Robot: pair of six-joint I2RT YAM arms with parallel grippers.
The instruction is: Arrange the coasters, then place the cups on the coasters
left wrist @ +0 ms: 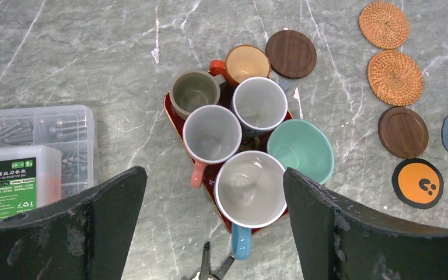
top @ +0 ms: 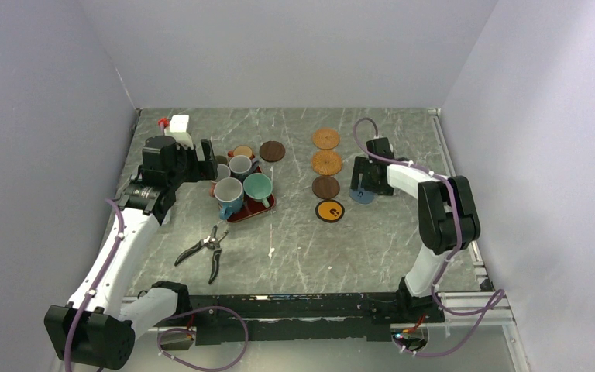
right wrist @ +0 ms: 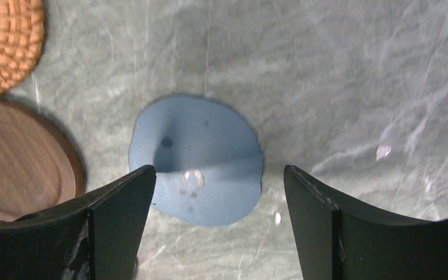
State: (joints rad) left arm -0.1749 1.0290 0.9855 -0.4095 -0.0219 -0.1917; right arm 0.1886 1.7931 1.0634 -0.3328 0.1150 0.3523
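A column of coasters lies on the table: two woven orange (top: 326, 138) (top: 327, 162), a dark brown one (top: 326, 187) and a black one with an orange face (top: 330, 211). Another dark brown coaster (top: 272, 150) sits beside the red tray (left wrist: 172, 108). To the right of the column lies the blue coaster (right wrist: 198, 160). My right gripper (right wrist: 219, 169) hangs low over it, open, one finger at each side of the disc's near edge. Several cups crowd the tray: olive (left wrist: 194, 91), orange-brown (left wrist: 246, 63), grey-white (left wrist: 259, 104), pink-handled white (left wrist: 212, 134), blue (left wrist: 251, 188), teal (left wrist: 300, 150). Above them my left gripper (left wrist: 213, 170) is open and empty.
Pliers (top: 205, 249) lie in front of the tray. A clear plastic box of screws (left wrist: 35, 151) stands left of the tray, with a white box (top: 177, 124) in its front part. Walls close the table on three sides.
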